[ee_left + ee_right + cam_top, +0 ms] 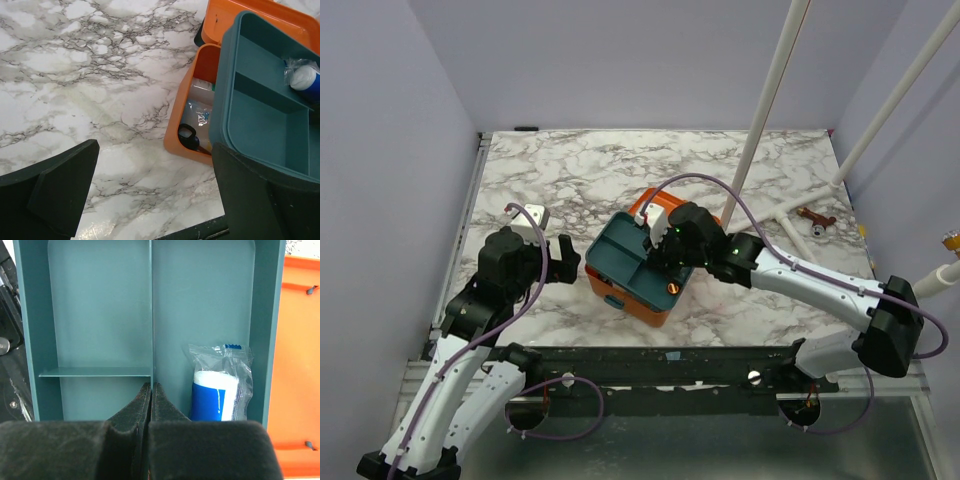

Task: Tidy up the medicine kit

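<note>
Kit (650,312) from above: just right of left gripper (565,262), beneath right gripper (658,260), tray (620,260) askew on top. Left wrist: jaws spread wide, empty, tray corner beside right finger; gap ahead baring scissors (192,140) inside kit, likely for access. Right wrist: jaws pressed together over tray divider (151,315), pinching or merely aligned unclear; wrapped roll (220,385) just right, in its compartment.

table (570,180): marble | white poles (772,90): far right | brown tool (815,218): beside pole joint
</note>
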